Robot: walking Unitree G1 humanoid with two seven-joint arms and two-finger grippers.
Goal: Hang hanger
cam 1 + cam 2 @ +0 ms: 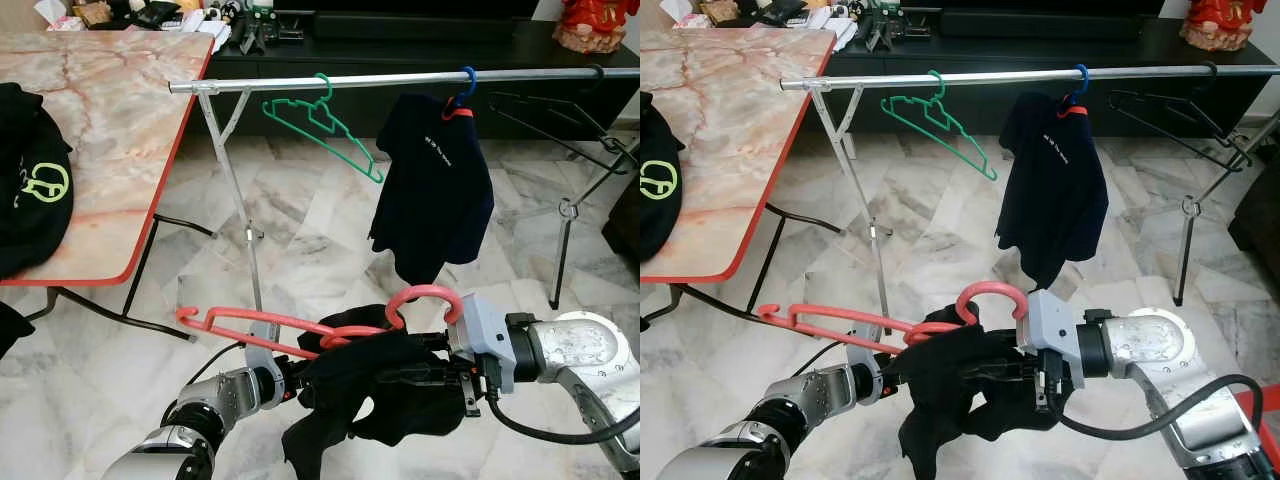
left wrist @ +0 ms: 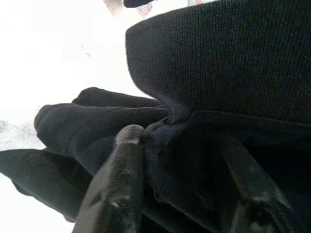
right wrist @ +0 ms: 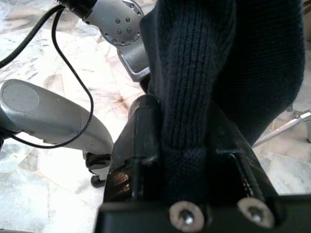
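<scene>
Both grippers are low in front of the robot, over the marble floor [image 1: 320, 230], and hold one black garment [image 1: 365, 390] between them. The left gripper [image 2: 184, 160] has its two black fingers [image 2: 119, 184] closed on a fold of the dark cloth. The right gripper [image 3: 187, 141] is also closed – the knitted cloth is pinched between its two fingers [image 3: 141, 141].

The red hanger [image 1: 300, 325] lies across the top of the garment, its hook [image 1: 425, 295] curving up just beside the right wrist, its long arm reaching out to the robot's left. It is not on the rail yet.

Behind stands the metal clothes rail [image 1: 400, 78]. On it hang a green hanger [image 1: 325, 125], a dark shirt [image 1: 435, 190] on a blue-hooked hanger – and a black hanger [image 1: 560, 115] at the right. A marble-pattern table [image 1: 110, 110] stands at the left with another black garment [image 1: 30, 180] on it
</scene>
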